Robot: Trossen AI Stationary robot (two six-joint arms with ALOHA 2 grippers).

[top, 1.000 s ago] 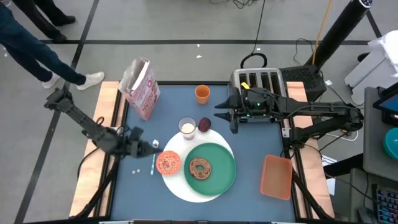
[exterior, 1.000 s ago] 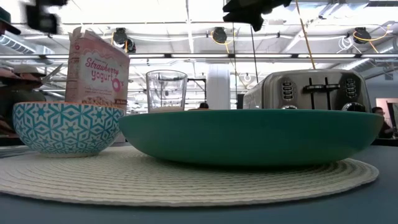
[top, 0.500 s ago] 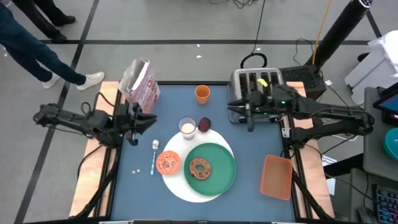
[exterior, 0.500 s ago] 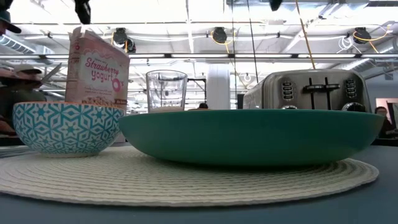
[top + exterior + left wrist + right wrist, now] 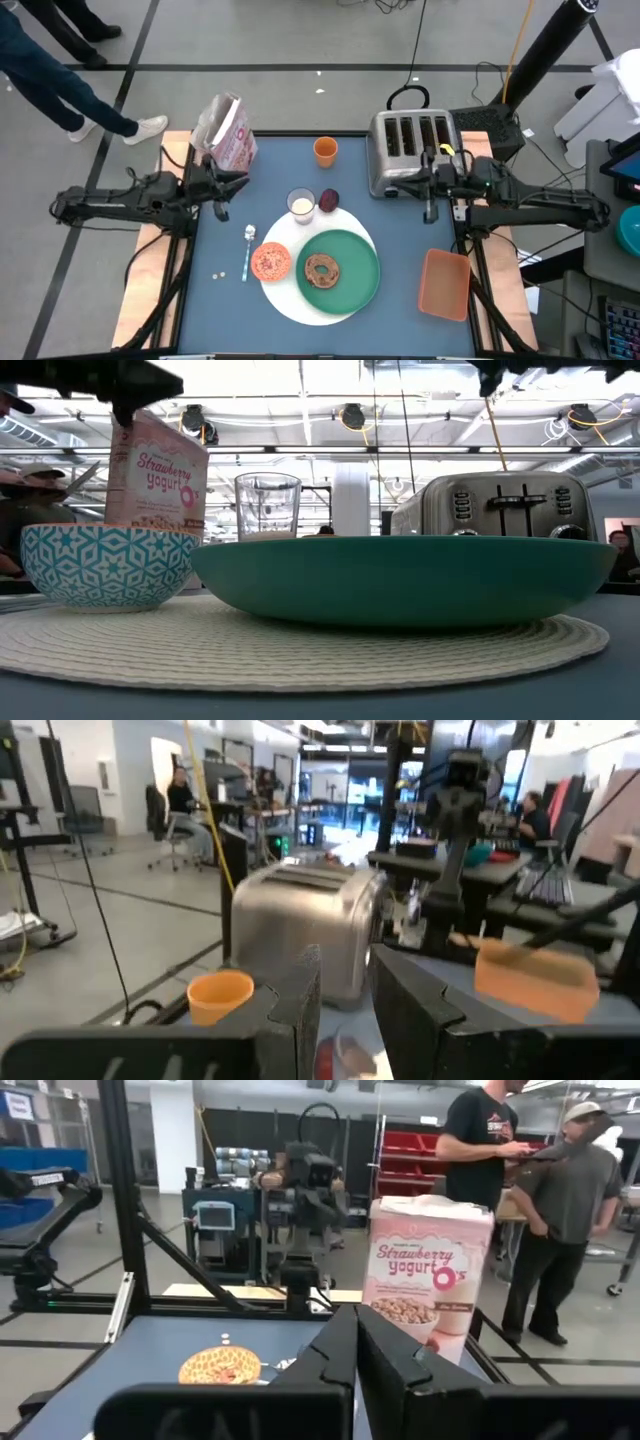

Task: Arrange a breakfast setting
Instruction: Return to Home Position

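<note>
- Both arms have pulled back outward; the left gripper (image 5: 238, 182) hangs empty, jaws narrowly apart, with the cereal box (image 5: 228, 140) near them.
- Between the two pairs of jaws: spoon (image 5: 248, 250), bowl (image 5: 271, 262), bagel (image 5: 322, 268) on green plate (image 5: 360, 290), and glass of milk (image 5: 300, 204), likely fragile and slippery; grip its wall low.
- Right gripper (image 5: 408, 186), jaws closed on nothing, hangs beside the toaster (image 5: 410, 145).
- Low view shows the bowl's blue-patterned wall; only the high view shows the bagel.

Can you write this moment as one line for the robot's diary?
left gripper: open, by cereal box | right gripper: shut, by toaster | bagel: on plate | spoon: left of bowl
</note>
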